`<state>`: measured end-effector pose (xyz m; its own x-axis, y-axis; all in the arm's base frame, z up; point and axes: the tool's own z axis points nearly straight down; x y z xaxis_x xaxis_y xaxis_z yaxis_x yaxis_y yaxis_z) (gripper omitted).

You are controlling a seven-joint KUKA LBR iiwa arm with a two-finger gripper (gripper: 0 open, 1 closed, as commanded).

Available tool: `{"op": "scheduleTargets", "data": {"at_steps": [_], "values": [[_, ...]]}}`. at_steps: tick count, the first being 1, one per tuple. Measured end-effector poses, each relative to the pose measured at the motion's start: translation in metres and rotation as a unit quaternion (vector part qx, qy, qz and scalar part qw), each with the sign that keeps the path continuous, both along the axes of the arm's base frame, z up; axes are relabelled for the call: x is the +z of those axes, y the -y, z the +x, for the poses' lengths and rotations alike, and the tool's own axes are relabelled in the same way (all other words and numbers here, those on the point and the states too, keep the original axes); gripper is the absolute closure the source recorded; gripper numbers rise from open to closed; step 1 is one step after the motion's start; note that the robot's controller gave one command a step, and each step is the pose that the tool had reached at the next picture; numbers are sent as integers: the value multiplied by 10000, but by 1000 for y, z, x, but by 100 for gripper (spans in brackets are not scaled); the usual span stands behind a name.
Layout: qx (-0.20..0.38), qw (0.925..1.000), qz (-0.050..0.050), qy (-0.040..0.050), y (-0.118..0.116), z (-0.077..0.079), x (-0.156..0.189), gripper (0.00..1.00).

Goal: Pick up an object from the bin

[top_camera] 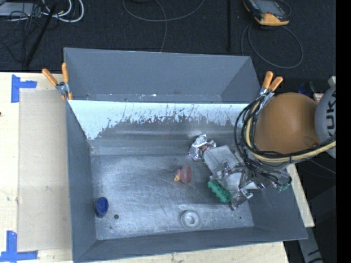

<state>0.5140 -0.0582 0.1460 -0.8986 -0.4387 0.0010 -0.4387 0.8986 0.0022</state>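
Gripper [237, 197] is hanging low over the right part of the bin [153, 75] floor, at the end of an arm [285, 122] that is reaching in from the right under a brown domed cover, with black and yellow cables looping round it. Whether the gripper is standing open or closed cannot be told, as wires and metal parts are crowding its tip.

Nearest to it is a green piece [218, 190], small and elongated, lying flat on the floor just left of the tip. Its lower-right end is sitting right beside the gripper; contact cannot be made out. Its long axis is running diagonally from upper left to lower right, with the lower-right end pointing at the tip. Any marking on it is too small to read.

Just above, a foil ball [200, 146] is resting against a clear wrapper [219, 156], which is lying between the foil and the arm. A reddish lump [184, 174] is sitting to the left of the green piece, apart from it. A silver ring [190, 218] is lying near the front wall, and a blue cap [101, 206] is sitting well apart by the near-left corner.

Dark lettering on the arm's pale link at the right is reading as what looks like "KU" — the rest is cut off.
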Motion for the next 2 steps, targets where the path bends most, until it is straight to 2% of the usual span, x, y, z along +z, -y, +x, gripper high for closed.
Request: {"op": "scheduleTargets", "data": {"at_steps": [1, 2], "values": [[-25, 10000, -1, 4, 0, 0, 9, 100], [-47, 10000, -4, 15, -2, 0, 40, 100]]}}
